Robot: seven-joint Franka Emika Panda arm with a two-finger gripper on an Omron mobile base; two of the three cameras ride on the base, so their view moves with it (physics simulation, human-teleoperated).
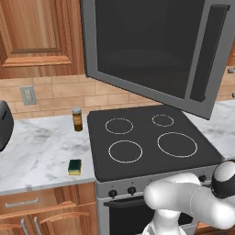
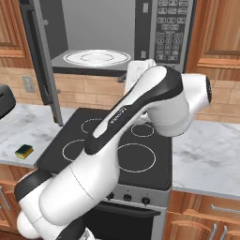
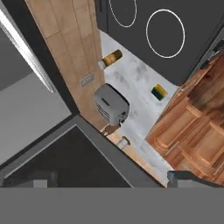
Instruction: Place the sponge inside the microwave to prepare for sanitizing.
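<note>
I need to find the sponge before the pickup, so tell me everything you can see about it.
The sponge is a small rectangular block, yellow foam with a dark green scrub layer on top. It lies flat on the white marble counter near the front edge, left of the black stovetop and in front of the brown spice jar. Nothing but the counter touches it.

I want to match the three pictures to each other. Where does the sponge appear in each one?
Left base view: sponge lower left, on the marble counter.
Right base view: sponge at the left edge, on the counter.
Hand view: sponge right of centre.
Shared landmark: the black stovetop beside it.
</note>
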